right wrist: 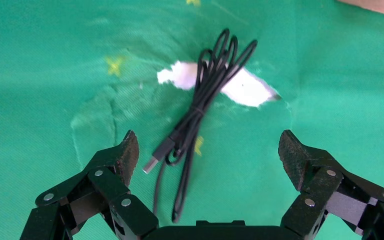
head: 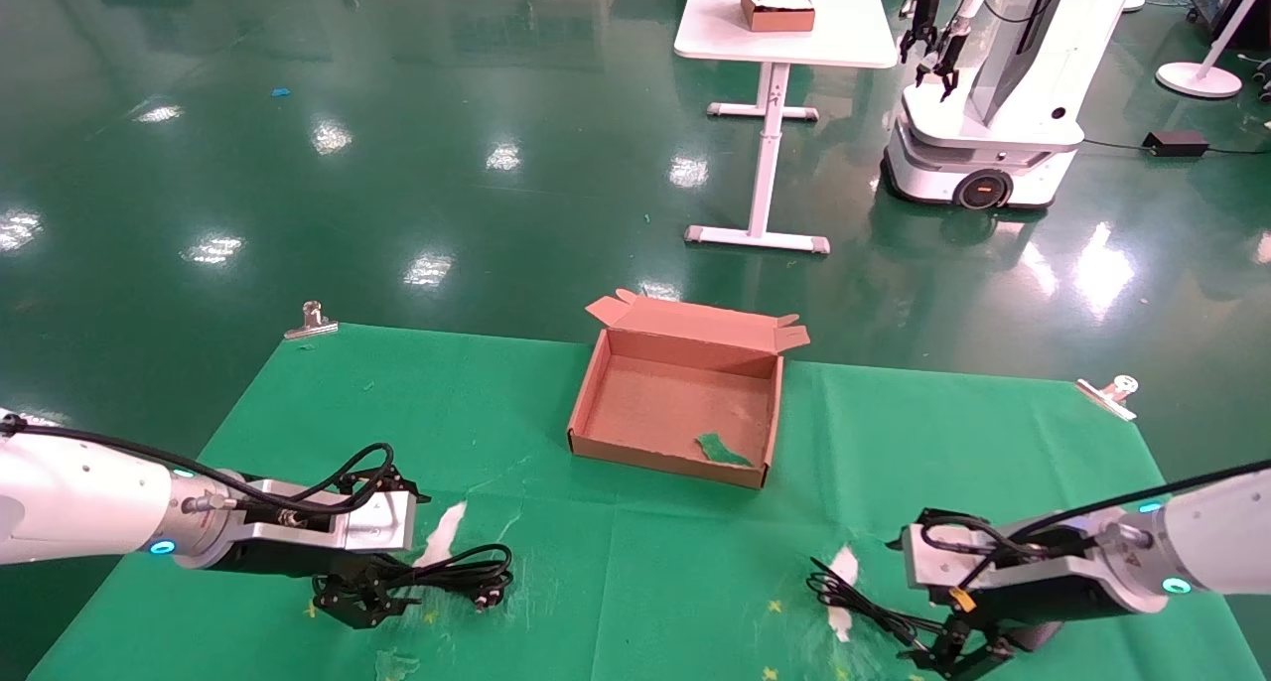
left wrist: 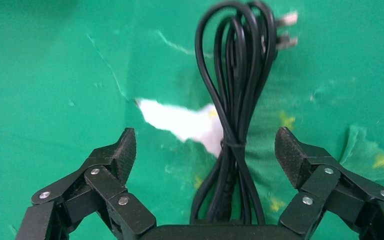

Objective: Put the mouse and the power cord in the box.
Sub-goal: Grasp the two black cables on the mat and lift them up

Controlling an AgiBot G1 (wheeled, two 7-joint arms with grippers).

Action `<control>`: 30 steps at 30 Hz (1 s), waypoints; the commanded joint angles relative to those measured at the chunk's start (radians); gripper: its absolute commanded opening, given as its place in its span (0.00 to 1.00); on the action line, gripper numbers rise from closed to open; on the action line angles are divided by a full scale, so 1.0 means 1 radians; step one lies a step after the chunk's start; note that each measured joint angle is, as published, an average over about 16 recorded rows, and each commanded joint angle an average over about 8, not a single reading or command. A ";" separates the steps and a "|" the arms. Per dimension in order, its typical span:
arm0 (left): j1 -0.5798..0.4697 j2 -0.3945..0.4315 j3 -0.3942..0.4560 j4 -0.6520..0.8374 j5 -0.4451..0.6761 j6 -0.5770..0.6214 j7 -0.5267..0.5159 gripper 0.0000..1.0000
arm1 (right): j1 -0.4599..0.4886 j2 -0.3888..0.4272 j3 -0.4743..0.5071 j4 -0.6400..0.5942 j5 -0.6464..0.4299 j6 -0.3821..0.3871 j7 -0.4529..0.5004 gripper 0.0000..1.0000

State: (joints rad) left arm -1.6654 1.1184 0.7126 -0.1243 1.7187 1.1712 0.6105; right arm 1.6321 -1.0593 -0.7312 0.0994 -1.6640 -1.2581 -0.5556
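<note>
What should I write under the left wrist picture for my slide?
The open left gripper hovers over the bundled power cord on the green cloth.

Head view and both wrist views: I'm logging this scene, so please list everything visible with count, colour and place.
Shallow brown cardboard box: one, open, green scrap inside, table centre.
Thick black looped power cord: one, pronged plug, on cloth between left claw's fingers.
Thin black USB cable bundle: one, on cloth ahead of right claw; mouse body not visible.
Green tablecloth: one, torn white patches, covers table.
Metal clips: two, silver, far corners.
White table: one, background, carries another brown box.
White wheeled robot: one, background.
Left claw: black, open, over cord.
Right claw: black, open, over cable.
</note>
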 commanded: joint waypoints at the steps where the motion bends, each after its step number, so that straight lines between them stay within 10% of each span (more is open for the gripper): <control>1: 0.000 0.004 0.000 0.021 0.001 -0.017 0.019 1.00 | 0.008 -0.009 -0.005 -0.022 -0.008 0.009 -0.017 1.00; 11: -0.005 0.027 0.020 0.059 0.031 -0.056 0.100 0.97 | 0.009 -0.037 -0.006 -0.074 -0.010 0.044 -0.047 0.98; 20: -0.017 0.026 0.034 0.076 0.052 -0.056 0.143 0.00 | 0.012 -0.043 -0.010 -0.094 -0.016 0.054 -0.053 0.00; 30: -0.017 0.025 0.033 0.073 0.052 -0.054 0.139 0.00 | 0.012 -0.040 -0.009 -0.091 -0.015 0.052 -0.053 0.00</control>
State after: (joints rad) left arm -1.6820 1.1434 0.7461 -0.0512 1.7704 1.1171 0.7501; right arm 1.6437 -1.0999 -0.7405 0.0085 -1.6795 -1.2058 -0.6088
